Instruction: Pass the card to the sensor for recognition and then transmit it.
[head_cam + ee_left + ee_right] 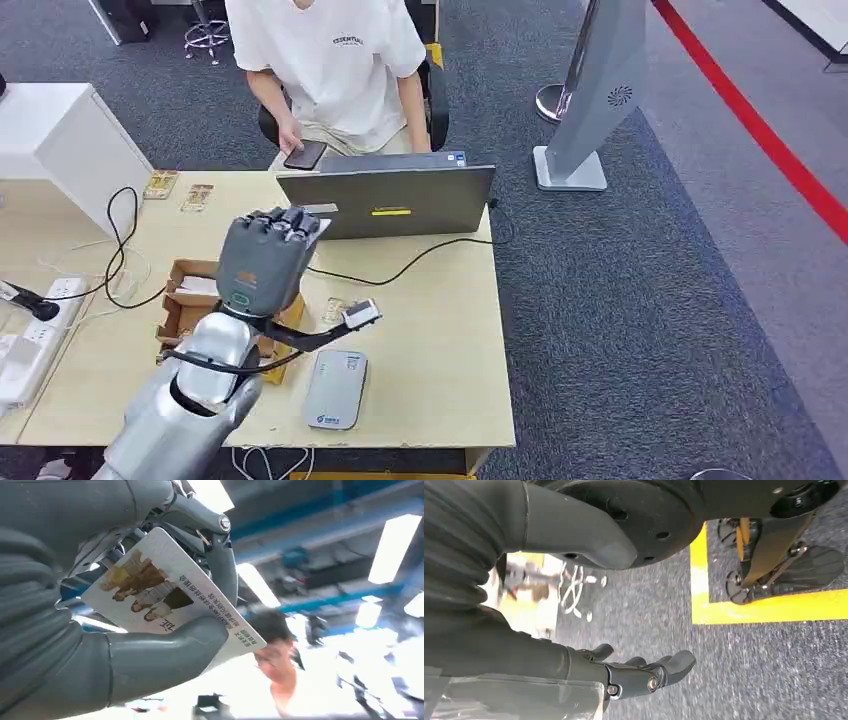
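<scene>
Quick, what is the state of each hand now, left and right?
Left hand: holds the card between the thumb and the fingers.
Right hand: hangs over the floor, holds nothing, fingers a little curled but apart, so open.

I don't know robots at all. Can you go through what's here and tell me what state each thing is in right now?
left hand: raised over the table, holding the card
card: pinched between thumb and fingers, printed side toward the wrist camera
right hand: hanging over the carpet, holding nothing, fingers loosely extended
card reader: flat on the table, nothing on it
laptop: open, lid's back toward the robot
cardboard box: open
</scene>
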